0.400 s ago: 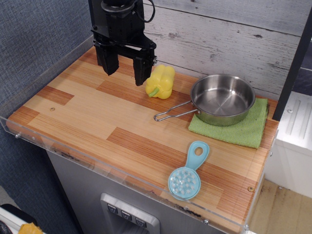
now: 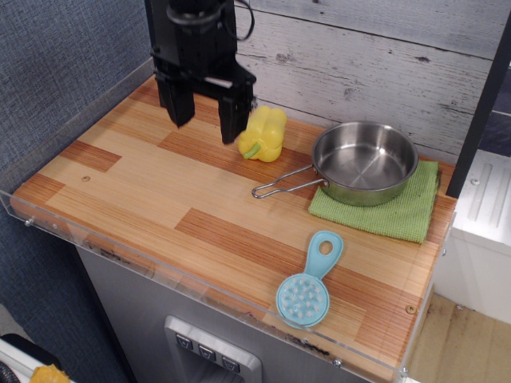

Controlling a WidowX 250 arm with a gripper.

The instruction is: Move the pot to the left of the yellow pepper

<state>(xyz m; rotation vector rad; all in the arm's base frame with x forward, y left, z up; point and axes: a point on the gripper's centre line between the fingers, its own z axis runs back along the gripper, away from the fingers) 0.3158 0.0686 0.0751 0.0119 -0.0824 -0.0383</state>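
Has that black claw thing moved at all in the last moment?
Yes, slightly. The end effector, open and empty, has moved down a little; the yellow pepper has stayed put.

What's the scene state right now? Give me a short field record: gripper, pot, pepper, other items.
gripper: open, empty, hanging over the back left of the table, just left of the yellow pepper
pot: upright, empty, resting on the green cloth, right of the pepper, wire handle pointing left
yellow pepper: on the wooden table near the back wall
blue scrubber: front right, near the edge
task status: pot not yet moved
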